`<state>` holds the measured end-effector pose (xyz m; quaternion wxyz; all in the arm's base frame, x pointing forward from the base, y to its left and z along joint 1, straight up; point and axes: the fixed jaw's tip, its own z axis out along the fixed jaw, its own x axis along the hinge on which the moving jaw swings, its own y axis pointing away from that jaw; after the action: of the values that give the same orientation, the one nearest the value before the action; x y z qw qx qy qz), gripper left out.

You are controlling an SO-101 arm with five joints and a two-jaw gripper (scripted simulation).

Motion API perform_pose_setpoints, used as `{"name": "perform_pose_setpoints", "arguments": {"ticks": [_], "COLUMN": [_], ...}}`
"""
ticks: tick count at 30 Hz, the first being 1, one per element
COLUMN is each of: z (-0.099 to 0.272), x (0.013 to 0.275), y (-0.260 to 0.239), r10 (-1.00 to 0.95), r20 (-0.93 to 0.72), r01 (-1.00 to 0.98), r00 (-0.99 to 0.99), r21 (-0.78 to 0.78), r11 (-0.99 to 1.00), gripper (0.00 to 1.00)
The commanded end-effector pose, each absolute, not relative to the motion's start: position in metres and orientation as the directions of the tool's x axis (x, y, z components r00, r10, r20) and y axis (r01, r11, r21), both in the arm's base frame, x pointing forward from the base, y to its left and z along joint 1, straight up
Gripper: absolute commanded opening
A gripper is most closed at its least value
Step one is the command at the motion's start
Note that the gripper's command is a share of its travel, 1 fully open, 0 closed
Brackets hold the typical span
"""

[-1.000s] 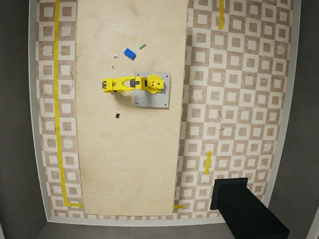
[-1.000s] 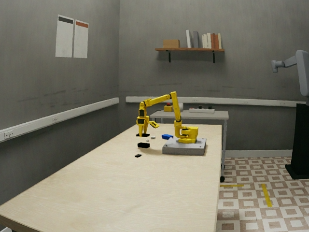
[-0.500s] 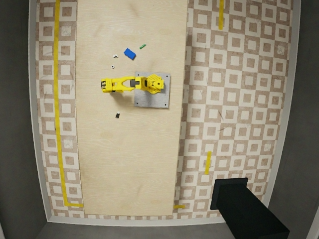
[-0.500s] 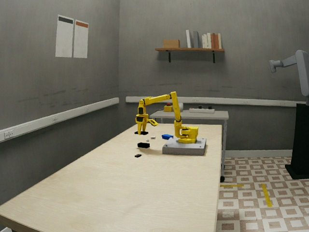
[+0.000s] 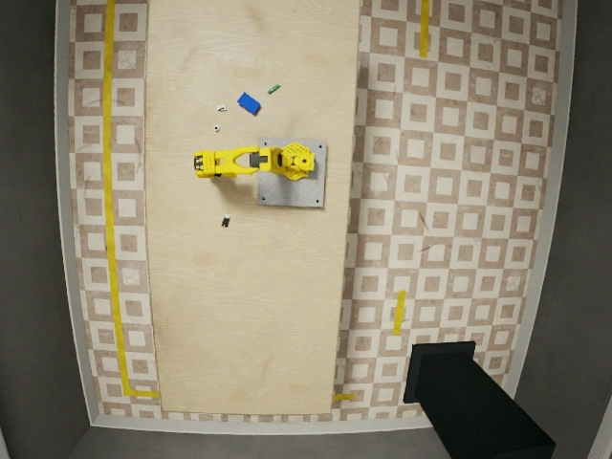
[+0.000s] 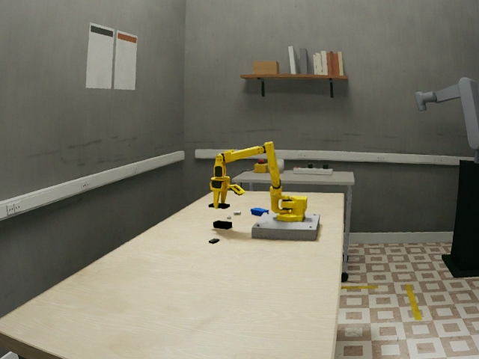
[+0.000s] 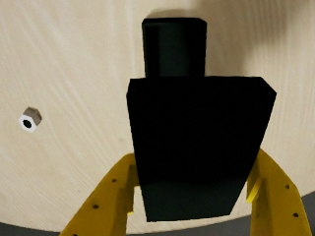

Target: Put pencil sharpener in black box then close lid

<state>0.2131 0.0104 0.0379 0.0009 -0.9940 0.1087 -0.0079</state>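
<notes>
My gripper (image 7: 196, 167) is shut on a flat black lid (image 7: 197, 147) and holds it in the air above the table; it also shows in the side view (image 6: 219, 202). The black box (image 7: 175, 46) stands on the table below and beyond the lid, apart from it, and shows in the side view (image 6: 222, 224). In the overhead view my arm (image 5: 217, 163) covers most of the box. The pencil sharpener (image 5: 226, 220), small and black with a white end, lies on the table to one side of the box, also in the side view (image 6: 213, 240).
A blue block (image 5: 249, 102), a green piece (image 5: 273, 89) and two small white pieces (image 5: 221, 107) (image 5: 216, 128) lie on the other side of the arm. One white piece shows in the wrist view (image 7: 30, 120). The grey base plate (image 5: 293, 172) holds the arm.
</notes>
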Motion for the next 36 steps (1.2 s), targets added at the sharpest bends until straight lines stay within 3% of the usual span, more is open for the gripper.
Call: {"name": "perform_pose_setpoints", "arguments": {"ticks": [1,36], "z": [0.0337,0.0285], "x": [0.2108,0.2077], "y": [0.0121,0.0119], "r10": [-0.209,-0.209], "r20": [-0.001,-0.001], "r01": [-0.209,-0.209], "r00": [0.978,0.978], "r21": [0.0,0.0], "r11": [-0.978,-0.978], "gripper": [0.21,0.21]}}
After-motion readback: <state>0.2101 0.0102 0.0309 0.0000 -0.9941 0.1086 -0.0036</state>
